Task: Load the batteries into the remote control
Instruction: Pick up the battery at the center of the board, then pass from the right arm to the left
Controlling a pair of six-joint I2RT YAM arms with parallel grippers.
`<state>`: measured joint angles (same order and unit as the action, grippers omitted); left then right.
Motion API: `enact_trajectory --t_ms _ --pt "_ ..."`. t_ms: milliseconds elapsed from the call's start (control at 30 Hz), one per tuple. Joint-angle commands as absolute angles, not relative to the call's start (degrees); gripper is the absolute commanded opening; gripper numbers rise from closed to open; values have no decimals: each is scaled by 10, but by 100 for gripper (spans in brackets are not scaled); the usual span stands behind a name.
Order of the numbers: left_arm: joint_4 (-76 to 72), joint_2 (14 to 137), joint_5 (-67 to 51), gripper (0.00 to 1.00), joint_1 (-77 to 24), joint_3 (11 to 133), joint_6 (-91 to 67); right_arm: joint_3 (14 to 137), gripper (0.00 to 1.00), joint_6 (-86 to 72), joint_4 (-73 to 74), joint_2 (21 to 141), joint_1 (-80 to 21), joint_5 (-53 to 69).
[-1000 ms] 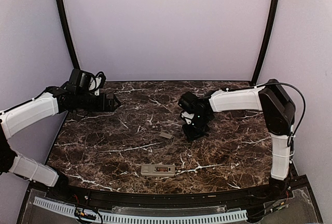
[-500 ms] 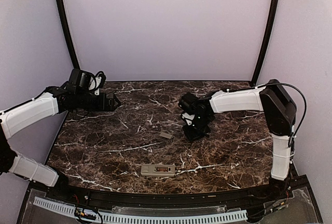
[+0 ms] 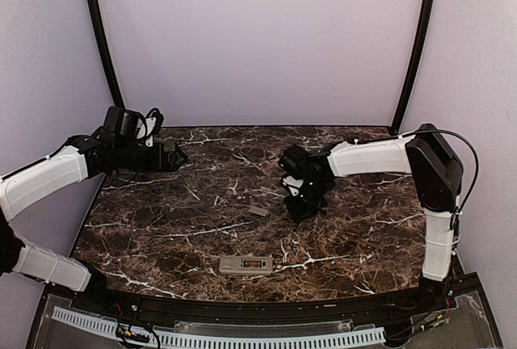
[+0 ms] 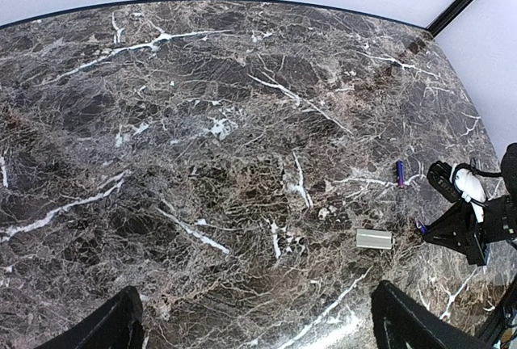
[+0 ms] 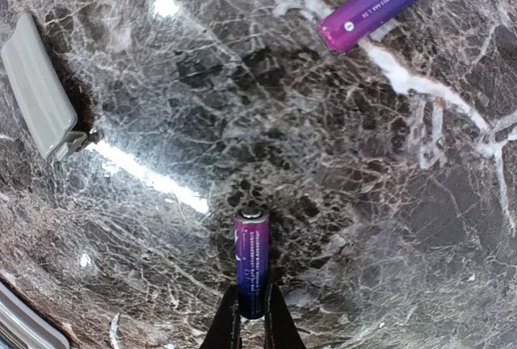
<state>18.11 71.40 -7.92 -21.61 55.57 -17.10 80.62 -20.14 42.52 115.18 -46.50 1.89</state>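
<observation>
The remote control [image 3: 245, 265] lies on its front near the table's front edge, grey-beige back up. My right gripper [image 5: 251, 304] is shut on one blue-purple battery [image 5: 251, 262] by its lower end and holds it just above the marble. The other battery [image 5: 382, 3] lies loose on the table beyond it, and also shows in the left wrist view [image 4: 399, 174]. In the top view my right gripper [image 3: 303, 203] hangs at mid-table, right of the cover piece. My left gripper [image 3: 174, 157] is open and empty, up at the far left; its fingers [image 4: 412, 329] frame bare marble.
A small flat grey cover piece [image 3: 258, 211] lies just left of my right gripper, seen also in the right wrist view [image 5: 36, 86] and the left wrist view [image 4: 375, 239]. Purple walls and black posts bound the marble table [image 3: 161, 228].
My left arm has stayed nearly in place. My right gripper has stayed nearly in place with the battery in it.
</observation>
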Motion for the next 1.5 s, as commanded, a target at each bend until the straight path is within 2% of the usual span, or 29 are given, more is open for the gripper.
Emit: enact_trajectory --t_ms 0,267,500,633,733,900,1200,1367,1467 --pt "157 684 -97 98 -212 537 -162 790 0 -173 405 1118 -473 46" --pt "50 611 -182 96 -212 485 -178 793 0 -112 367 1080 -474 111" --pt "-74 583 -326 94 -222 437 -324 807 0 -47 304 1010 -483 188" --pt "-133 585 -340 98 -269 418 -370 835 0 -17 267 991 -504 217" --pt "-115 607 -331 99 -322 450 -341 856 0 8 249 984 -524 218" --pt "-103 642 -347 98 -342 477 -344 865 0 35 214 963 -546 228" --pt "-110 686 -349 78 -361 505 -355 876 0 63 201 959 -571 224" --pt "-113 698 -354 71 -373 514 -348 887 0 67 210 966 -573 218" --pt "-104 705 -347 56 -375 516 -347 890 0 71 208 966 -573 222"
